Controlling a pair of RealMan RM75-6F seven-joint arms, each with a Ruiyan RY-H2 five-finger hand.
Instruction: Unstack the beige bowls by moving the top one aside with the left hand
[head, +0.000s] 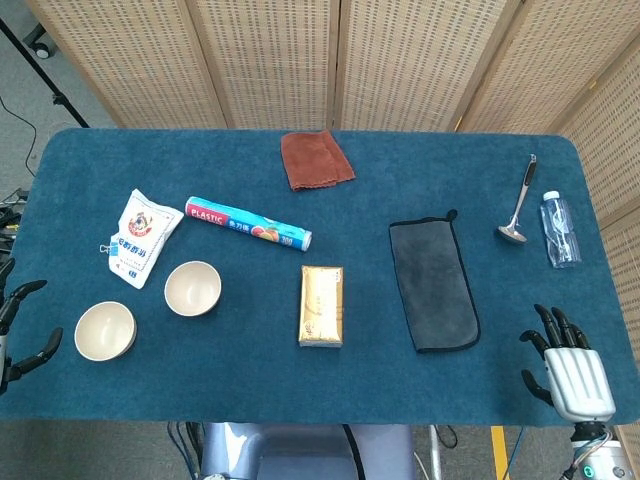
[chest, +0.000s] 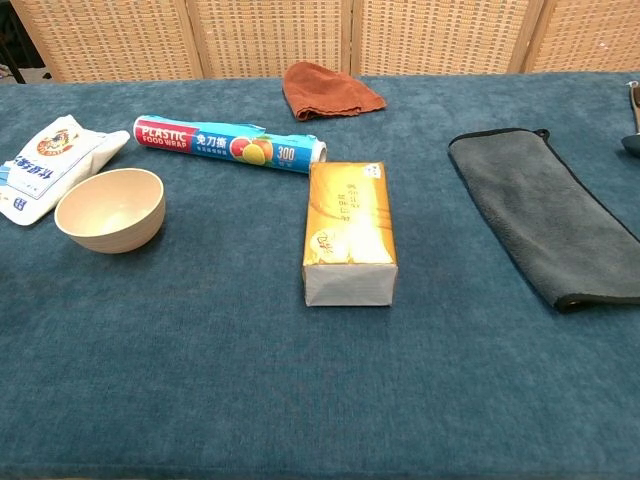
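Two beige bowls stand apart and upright on the blue table. One bowl (head: 105, 330) sits near the front left corner. The other bowl (head: 192, 288) (chest: 110, 209) is to its right, by the white bag. My left hand (head: 12, 333) shows only at the left frame edge, fingers spread, holding nothing, clear of the nearer bowl. At the front right corner my right hand (head: 568, 367) hangs with its fingers apart and empty. Neither hand appears in the chest view.
A white snack bag (head: 142, 237), a plastic wrap roll (head: 248, 223), a gold tissue pack (head: 321, 305), a grey cloth (head: 433, 283), a brown cloth (head: 316, 159), a ladle (head: 517, 205) and a water bottle (head: 559, 228) lie on the table (head: 380, 390).
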